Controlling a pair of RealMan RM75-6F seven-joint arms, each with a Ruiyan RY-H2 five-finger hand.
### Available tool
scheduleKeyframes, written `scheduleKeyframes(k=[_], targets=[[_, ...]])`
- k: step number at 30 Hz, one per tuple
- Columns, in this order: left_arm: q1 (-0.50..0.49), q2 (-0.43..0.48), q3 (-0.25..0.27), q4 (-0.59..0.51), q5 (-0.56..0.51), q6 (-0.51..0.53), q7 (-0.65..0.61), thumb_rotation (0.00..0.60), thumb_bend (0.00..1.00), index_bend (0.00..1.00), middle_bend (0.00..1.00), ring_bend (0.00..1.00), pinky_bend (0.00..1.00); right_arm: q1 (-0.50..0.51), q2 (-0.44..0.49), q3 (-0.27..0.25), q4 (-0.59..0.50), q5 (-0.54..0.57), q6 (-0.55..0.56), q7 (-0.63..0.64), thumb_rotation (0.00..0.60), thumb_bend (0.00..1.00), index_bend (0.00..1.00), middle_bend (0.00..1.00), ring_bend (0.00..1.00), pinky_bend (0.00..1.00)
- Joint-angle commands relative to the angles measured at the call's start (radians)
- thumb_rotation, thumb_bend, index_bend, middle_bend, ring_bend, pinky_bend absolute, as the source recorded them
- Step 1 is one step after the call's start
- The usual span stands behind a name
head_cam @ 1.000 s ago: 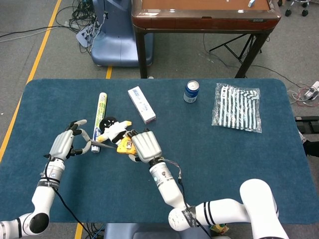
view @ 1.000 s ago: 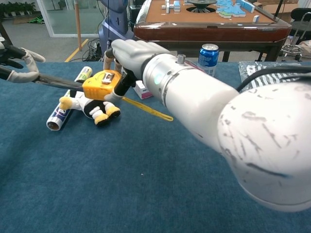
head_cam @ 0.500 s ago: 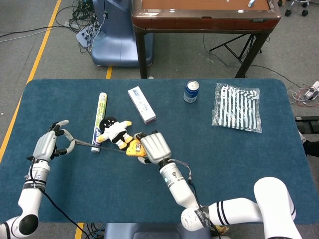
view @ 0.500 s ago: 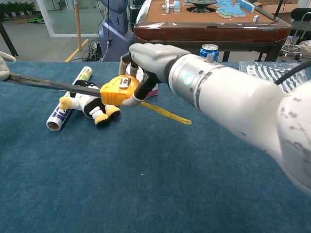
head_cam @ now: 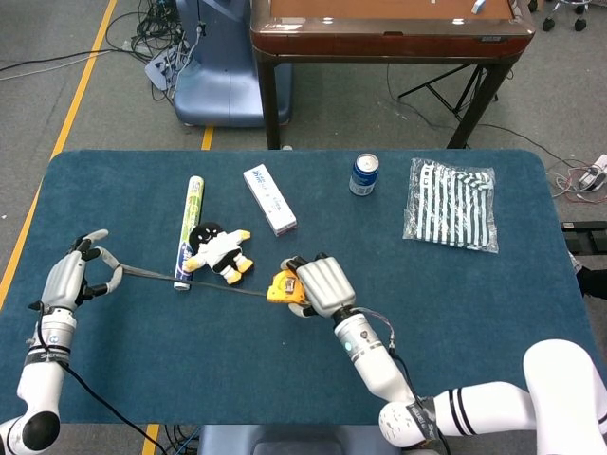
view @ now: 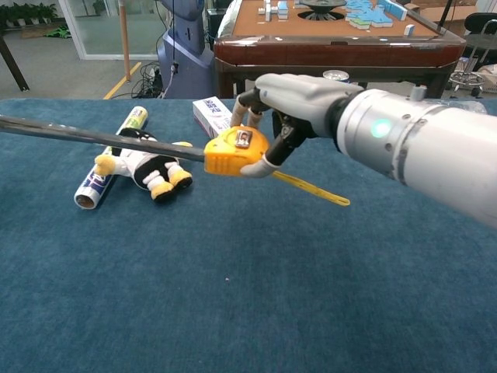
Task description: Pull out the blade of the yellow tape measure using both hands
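Right hand (view: 291,97): raised above the table (head_cam: 427,284) near its middle, back of the hand up, fingers curled over and gripping the yellow tape measure (view: 235,151). Forearm runs back toward the robot's body at the lower right in the head view.

Tape measure: held clear of the cloth, just right of the plush toy (head_cam: 218,252). A yellow strap (view: 311,189) hangs from it, trailing to the right.

Blade (head_cam: 190,282): drawn out in a long, straight dark line leftward from the case, passing over the low end of the tube (head_cam: 188,227) and in front of the toy, to the left hand.

Left hand (head_cam: 74,279): near the table's left edge, well apart from the right, arm reaching up from the lower left corner. Fingers closed around the blade's end, pinching it.

Others on the table: white box (head_cam: 269,199), blue can (head_cam: 364,174), striped bag (head_cam: 453,204), all toward the far side.
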Motion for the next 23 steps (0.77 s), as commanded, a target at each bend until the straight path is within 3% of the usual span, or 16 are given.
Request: scheduleKeyframes(k=[1, 15, 23], targets=[[0.009, 0.005, 0.003, -0.003, 0.009, 0.004, -0.007, 0.600, 0.60, 0.62, 0.14, 0.02, 0.07, -0.034, 0.037, -0.030, -0.026, -0.029, 0.012, 0.031, 0.600, 0.54, 0.64, 0.66, 0.54, 0.32], [0.043, 0.004, 0.028, -0.030, 0.053, 0.025, -0.007, 0.600, 0.60, 0.63, 0.14, 0.02, 0.07, -0.199, 0.213, -0.165, -0.104, -0.207, 0.027, 0.210, 0.600, 0.54, 0.65, 0.66, 0.55, 0.32], [0.058, 0.005, 0.032, -0.034, 0.062, 0.030, -0.015, 0.600, 0.60, 0.63, 0.14, 0.02, 0.07, -0.253, 0.262, -0.206, -0.108, -0.277, 0.015, 0.262, 0.600, 0.54, 0.66, 0.66, 0.55, 0.32]])
